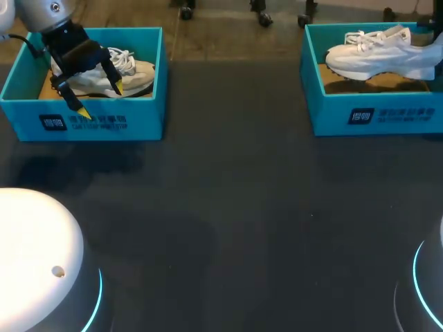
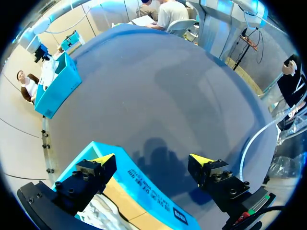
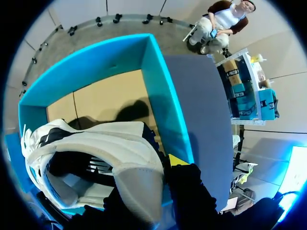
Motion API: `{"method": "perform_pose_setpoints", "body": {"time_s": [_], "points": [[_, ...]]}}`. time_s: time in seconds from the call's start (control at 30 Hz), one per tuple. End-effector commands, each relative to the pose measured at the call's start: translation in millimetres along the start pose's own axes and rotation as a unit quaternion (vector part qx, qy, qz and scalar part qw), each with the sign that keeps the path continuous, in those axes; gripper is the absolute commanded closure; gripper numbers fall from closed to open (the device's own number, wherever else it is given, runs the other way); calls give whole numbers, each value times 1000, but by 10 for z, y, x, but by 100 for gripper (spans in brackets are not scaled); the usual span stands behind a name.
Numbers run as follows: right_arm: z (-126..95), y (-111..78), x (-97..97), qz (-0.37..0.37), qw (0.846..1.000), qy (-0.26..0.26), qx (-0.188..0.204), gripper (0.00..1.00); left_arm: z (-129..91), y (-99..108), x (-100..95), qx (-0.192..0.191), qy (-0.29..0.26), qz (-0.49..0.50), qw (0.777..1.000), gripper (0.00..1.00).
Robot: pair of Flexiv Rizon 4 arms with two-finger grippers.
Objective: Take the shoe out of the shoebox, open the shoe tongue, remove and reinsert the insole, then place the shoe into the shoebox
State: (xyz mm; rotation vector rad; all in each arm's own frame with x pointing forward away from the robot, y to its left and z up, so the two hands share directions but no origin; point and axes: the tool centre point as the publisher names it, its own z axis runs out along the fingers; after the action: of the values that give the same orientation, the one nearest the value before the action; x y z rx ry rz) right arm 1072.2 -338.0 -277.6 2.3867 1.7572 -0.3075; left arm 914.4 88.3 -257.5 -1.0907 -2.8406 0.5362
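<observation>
Right pincer (image 3: 146, 184) around shoe (image 3: 98, 143) heel

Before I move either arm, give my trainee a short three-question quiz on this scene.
1. Fill in: the left gripper hangs over the front wall of the left ____.
2. True or false: the left gripper is shut on the beige shoe.
3. What grips the white shoe? A) left gripper B) right gripper C) nothing
Key: 1 shoebox; 2 false, it is open above the beige shoe; 3 B.
</observation>
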Motion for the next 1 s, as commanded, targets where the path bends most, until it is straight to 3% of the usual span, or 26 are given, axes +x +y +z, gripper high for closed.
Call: {"method": "perform_pose_setpoints", "body": {"time_s": [0.03, 0.3, 1.0], "points": [[108, -18, -23, -1, 1000, 5, 0, 100, -4, 8, -5, -1, 2, 0, 1000, 0], [30, -258, -103, -3, 1000, 3, -22, 100, -4, 8, -5, -1, 2, 0, 1000, 0], [308, -356, -44, -18, 999, 8, -41, 100, -4, 8, -5, -1, 2, 0, 1000, 0]]}}
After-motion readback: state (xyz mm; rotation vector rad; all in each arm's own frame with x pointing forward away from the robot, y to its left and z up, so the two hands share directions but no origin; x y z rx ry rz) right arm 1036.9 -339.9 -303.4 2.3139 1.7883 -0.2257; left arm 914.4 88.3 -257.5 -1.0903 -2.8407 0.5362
